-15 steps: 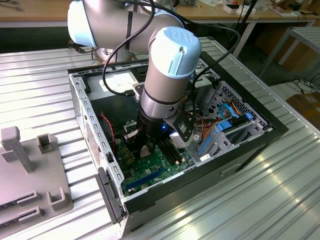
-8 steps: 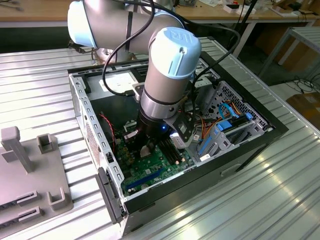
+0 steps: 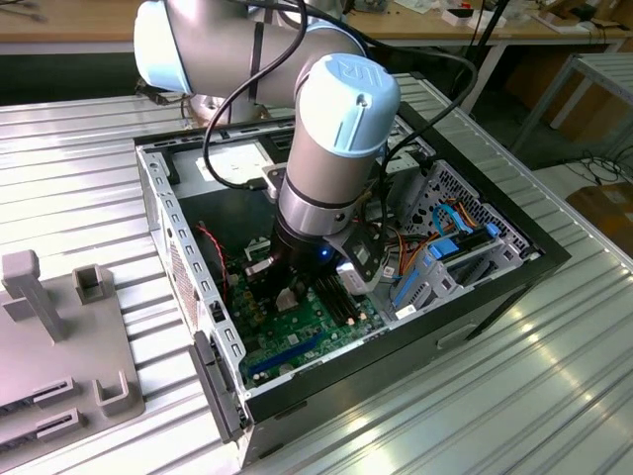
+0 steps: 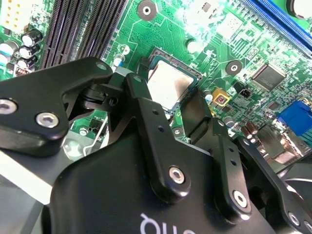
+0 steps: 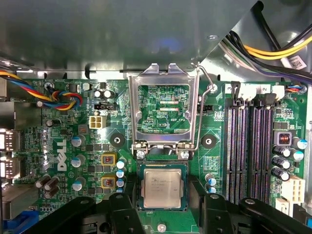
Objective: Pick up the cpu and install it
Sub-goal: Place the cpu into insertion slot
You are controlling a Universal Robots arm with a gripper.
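Note:
The cpu (image 5: 163, 187) (image 4: 168, 84), a flat silver-grey square chip, lies level inside the black socket frame (image 5: 163, 165) on the green motherboard (image 5: 63, 195). My gripper (image 5: 163, 197) (image 4: 168, 95) hangs low over it inside the computer case (image 3: 188, 267). Its black fingers (image 5: 129, 197) stand on either side of the socket. A thin strip of socket rim shows between each finger and the chip, so the gripper reads as open. The metal load plate (image 5: 163, 78) is swung up and back, with its wire lever (image 5: 204, 97) raised beside it.
Black memory slots (image 5: 248, 151) run along one side of the socket and capacitors (image 5: 78, 141) stand on the other. Bundled coloured cables (image 3: 445, 237) and a drive cage (image 3: 465, 247) fill the case toward the exterior view's right. A grey fixture (image 3: 59, 336) sits outside the case.

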